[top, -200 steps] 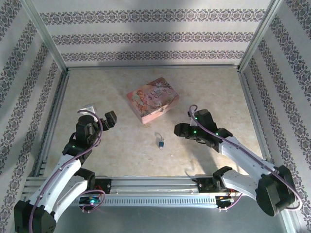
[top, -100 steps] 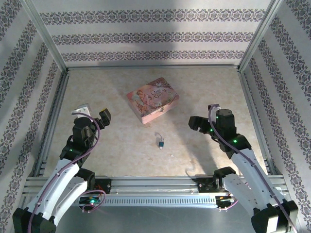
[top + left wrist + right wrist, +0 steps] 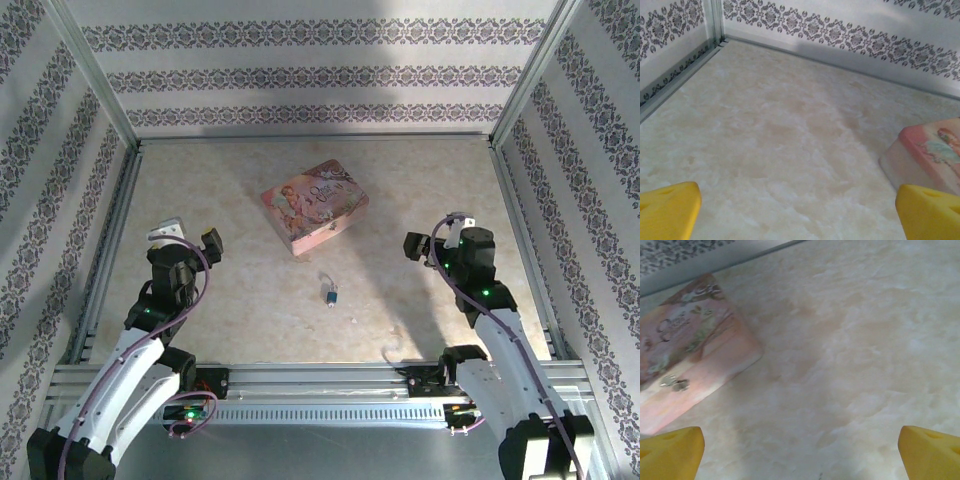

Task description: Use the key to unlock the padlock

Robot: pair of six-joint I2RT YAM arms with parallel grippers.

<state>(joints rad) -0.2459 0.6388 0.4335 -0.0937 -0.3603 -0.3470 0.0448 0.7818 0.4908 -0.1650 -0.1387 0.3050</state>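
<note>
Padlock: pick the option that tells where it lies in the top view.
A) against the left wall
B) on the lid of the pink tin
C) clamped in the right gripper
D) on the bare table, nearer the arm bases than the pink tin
D: the padlock lies on the table, apart from the pink tin, between the left gripper and the right gripper, touched by neither.

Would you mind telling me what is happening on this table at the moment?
Two robot arms are set to unlock the padlock, but neither touches it now. The left end effector and right end effector hover open and empty on either side, while the padlock lies on the table, nearer the arms than the pink tin.
</note>
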